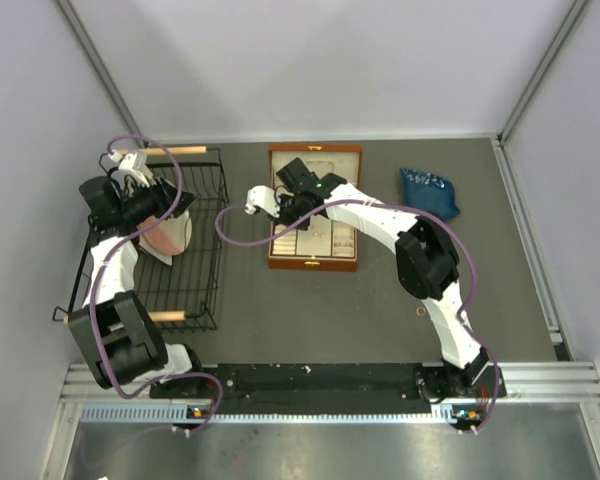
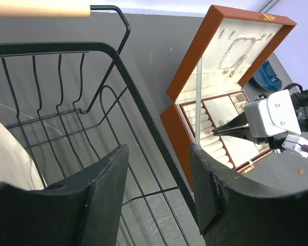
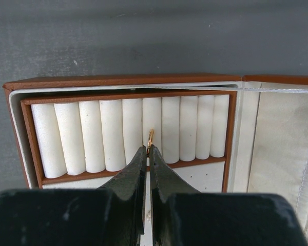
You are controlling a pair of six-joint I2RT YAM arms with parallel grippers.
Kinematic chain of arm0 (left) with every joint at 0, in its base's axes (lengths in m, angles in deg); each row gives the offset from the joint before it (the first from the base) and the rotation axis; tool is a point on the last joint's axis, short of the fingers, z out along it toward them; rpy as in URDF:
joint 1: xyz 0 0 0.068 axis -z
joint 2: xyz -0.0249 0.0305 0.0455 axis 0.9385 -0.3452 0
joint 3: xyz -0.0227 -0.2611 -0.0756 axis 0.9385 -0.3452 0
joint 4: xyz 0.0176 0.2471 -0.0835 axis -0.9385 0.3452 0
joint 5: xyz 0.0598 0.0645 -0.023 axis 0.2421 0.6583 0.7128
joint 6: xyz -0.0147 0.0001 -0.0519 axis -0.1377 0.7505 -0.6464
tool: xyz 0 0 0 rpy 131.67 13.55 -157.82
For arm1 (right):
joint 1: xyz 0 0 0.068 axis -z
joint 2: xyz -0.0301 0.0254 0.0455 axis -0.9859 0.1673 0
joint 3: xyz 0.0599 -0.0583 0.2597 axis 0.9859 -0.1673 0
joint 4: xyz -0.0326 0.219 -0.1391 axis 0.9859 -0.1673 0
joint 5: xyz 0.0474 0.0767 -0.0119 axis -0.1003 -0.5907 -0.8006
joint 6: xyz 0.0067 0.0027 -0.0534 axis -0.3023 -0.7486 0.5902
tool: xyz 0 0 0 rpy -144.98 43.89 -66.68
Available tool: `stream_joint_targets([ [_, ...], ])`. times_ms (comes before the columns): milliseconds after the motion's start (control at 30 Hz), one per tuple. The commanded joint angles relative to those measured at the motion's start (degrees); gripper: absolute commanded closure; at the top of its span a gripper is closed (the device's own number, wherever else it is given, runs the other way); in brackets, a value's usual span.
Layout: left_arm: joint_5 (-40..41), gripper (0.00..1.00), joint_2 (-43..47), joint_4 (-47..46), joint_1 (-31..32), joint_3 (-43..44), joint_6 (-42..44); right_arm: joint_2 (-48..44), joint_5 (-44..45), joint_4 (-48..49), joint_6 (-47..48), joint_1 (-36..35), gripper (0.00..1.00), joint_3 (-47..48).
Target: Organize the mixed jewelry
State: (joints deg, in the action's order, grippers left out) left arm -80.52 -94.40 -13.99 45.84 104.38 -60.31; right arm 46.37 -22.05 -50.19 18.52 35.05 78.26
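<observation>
The brown wooden box (image 1: 314, 264) with cream lining stands open at the middle of the table. My right gripper (image 3: 148, 149) is shut on a tiny gold ring (image 3: 150, 137) and holds it at a slot between the white ring rolls (image 3: 111, 134). It also shows in the top view (image 1: 292, 218) and the left wrist view (image 2: 214, 130). A silvery chain necklace (image 2: 236, 54) lies in the box lid. Another small gold-coloured thing (image 1: 421, 312) lies on the table right of the box. My left gripper (image 2: 158, 154) is open and empty above the wire basket (image 2: 66, 48).
The black wire basket (image 1: 205, 250) with wooden handles stands at the left and holds a cream object (image 1: 170, 238). A blue pouch (image 1: 428, 190) lies at the back right. Walls close in the table on three sides.
</observation>
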Motion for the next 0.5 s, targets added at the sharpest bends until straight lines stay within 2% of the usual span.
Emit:
stream_joint_targets([
  [0,-1.48,0.44,-0.29,-2.55,-0.47,1.09,-0.13,-2.62,-1.79,0.57,0.21,-1.52,1.0,-0.54],
  [467,-1.66,0.44,-0.47,-2.73,-0.56,0.83,-0.21,-3.67,-1.79,0.39,1.18,-1.7,1.0,-1.95],
])
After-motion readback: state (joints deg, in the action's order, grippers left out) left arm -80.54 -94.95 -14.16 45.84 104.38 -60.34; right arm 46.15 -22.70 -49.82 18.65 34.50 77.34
